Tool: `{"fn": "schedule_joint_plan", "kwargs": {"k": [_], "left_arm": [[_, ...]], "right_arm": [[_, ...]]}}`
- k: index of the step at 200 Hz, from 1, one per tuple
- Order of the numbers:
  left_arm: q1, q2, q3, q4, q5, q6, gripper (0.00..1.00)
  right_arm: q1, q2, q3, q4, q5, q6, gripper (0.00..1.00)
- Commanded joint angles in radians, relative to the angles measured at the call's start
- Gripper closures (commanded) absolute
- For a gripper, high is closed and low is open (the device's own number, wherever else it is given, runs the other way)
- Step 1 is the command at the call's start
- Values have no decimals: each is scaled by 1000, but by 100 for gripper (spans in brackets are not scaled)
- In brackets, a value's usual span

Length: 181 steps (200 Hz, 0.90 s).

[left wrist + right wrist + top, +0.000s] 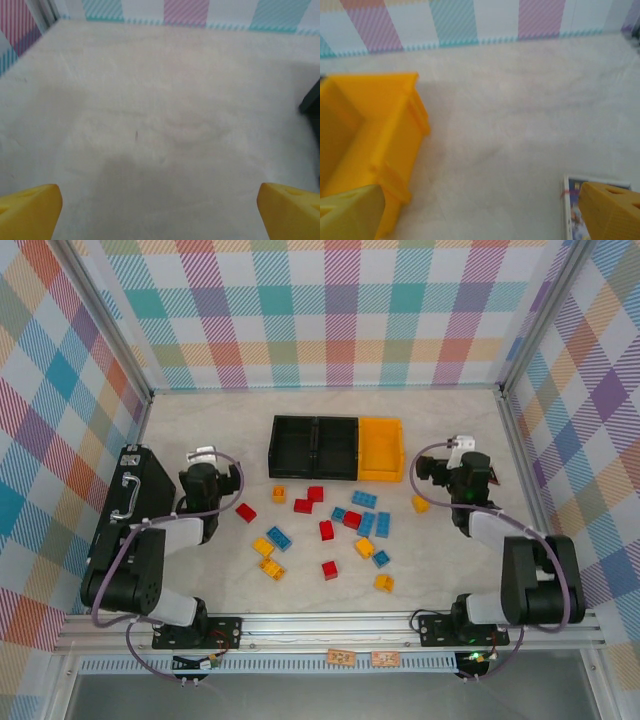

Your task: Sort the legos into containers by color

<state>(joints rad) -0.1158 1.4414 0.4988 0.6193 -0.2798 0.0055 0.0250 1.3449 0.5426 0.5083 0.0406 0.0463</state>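
Left gripper [212,468]: yellow fingertips [30,212] spread wide over bare table [160,125] with nothing between them. A black case [125,495] lies just to its left, and the nearest red lego [245,512] is to its right and back toward the base. Legos [325,530]: red, blue and yellow-orange, lying loose between the two grippers and nearer the bases than either. The containers [337,448], two black and one yellow-orange joined in a row, stand beyond them, level with the grippers. Right gripper [455,468]: jaws wide apart and holding nothing, with the yellow-orange bin [370,125] close ahead on its left and a yellow lego [420,504] just beside it, left and rearward.
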Motion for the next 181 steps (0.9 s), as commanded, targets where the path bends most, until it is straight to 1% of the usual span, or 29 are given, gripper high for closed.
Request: {"fn": "schedule_joint_plan", "kwargs": {"k": [1,17,26,34,41,55,59,63,67,77,87,90,99,110,117,130,149,166,181], "left_arm": [[-10,-92,53,-131,-24,-12,0],[-10,-158,89,-193,18,-73,1],[-8,-190,97,-195,64,-120,0],[-9,-216,104,-201,95,-206,0],[-8,-235,125,-257,107,-299,0],[-6,-245,201,-452,106,-462,1],[-4,-242,224,-498,126,-477,0],[-3,-234,245,-538,150,-483,1],[-3,-226,261,-568,196,-484,0],[-4,-210,292,-621,308,-484,0],[-5,-190,307,-656,415,-508,0],[-7,-183,308,-661,447,-517,2],[-15,-162,312,-670,537,-530,9],[-42,-145,318,-701,594,-529,14],[-69,-140,327,-728,602,-514,16],[-126,-139,339,-789,575,-486,18],[-205,-141,346,-841,536,-463,18],[-269,-142,346,-860,484,-450,17],[-304,-125,343,-854,462,-455,17]], "right_arm": [[-7,-78,46,-157,-48,65,1],[-7,-136,87,-244,-51,160,1],[-8,-163,117,-330,-61,255,1],[-7,-185,156,-464,-39,378,1],[-10,-197,181,-539,-30,450,1],[-16,-195,196,-574,-138,432,0],[-14,-190,199,-583,-151,432,2],[-14,-185,202,-597,-161,432,7],[-14,-175,207,-616,-164,432,10],[-15,-157,224,-666,-174,414,13],[-14,-121,266,-767,-157,392,15],[-13,-102,287,-818,-145,387,16],[-13,-62,322,-897,-127,369,20],[-13,-19,350,-961,-110,359,21],[-13,10,355,-983,-111,353,22],[-11,49,356,-987,-125,348,22],[-2,106,365,-980,-148,340,22],[16,159,377,-974,-160,331,21],[41,209,392,-973,-166,324,21]]}}
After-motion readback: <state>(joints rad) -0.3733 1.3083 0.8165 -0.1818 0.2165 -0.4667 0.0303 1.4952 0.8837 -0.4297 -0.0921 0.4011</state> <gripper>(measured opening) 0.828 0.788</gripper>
